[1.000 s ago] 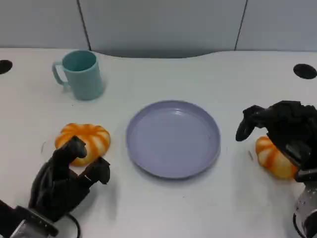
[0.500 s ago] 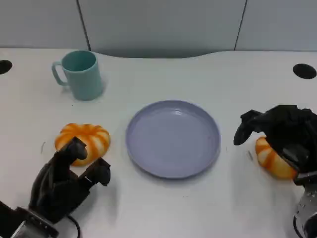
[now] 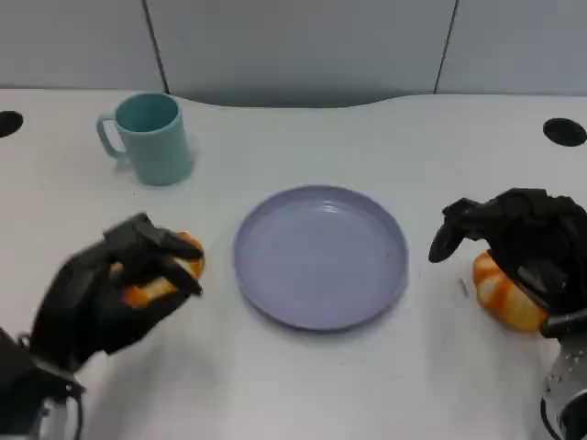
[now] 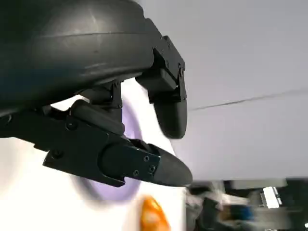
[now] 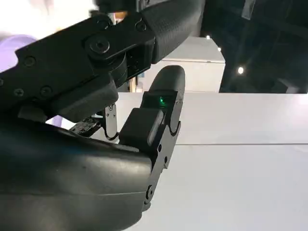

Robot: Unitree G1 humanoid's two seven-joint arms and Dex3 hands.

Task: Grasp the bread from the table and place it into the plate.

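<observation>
Two bread pieces on the white table (image 3: 303, 385), one either side of the plate (image 3: 320, 256). Left bread (image 3: 165, 275): orange-and-cream striped bun, just left of the plate rim, mostly covered from the head camera by the left hand (image 3: 105, 293). Fingers (image 3: 151, 247) are curved over the top of the bun; whether they actually touch or clamp it cannot be told, the hand itself blocks the contact area. Right bread (image 3: 500, 295): same striped look, on the table right of the plate, apart from the rim. Right hand (image 3: 523, 243) sits over it with fingers spread, one reaching toward the plate; nothing is in its grasp (the bun lies on the table under the palm). Plate is lavender, round, shallow, centre of the table, nothing on it. Left wrist view shows blurred lavender and a bit of orange past the fingers. Teal mug (image 3: 151, 137) stands upright far left, handle pointing left, well apart from the plate. Dark round hole (image 3: 564, 131) in the tabletop at far right.
</observation>
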